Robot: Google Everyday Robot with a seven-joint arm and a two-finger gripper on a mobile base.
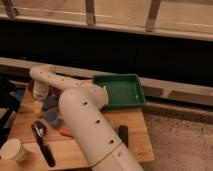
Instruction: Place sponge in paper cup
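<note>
A small blue-grey sponge (pixel 49 103) lies on the wooden table (pixel 135 145), toward its back left. My white arm reaches from the bottom middle up to the left and bends down. The gripper (pixel 38 96) hangs over the table's back left corner, just left of the sponge, open with nothing in it. A cream paper cup (pixel 12 149) stands upright at the front left corner, well in front of the gripper.
A round blue object (pixel 52 118) lies in front of the sponge, with an orange item (pixel 65 132) beside the arm. A black-handled tool (pixel 43 143) lies right of the cup. A green tray (pixel 120 91) sits at the back right. A dark object (pixel 123 135) lies at the front right.
</note>
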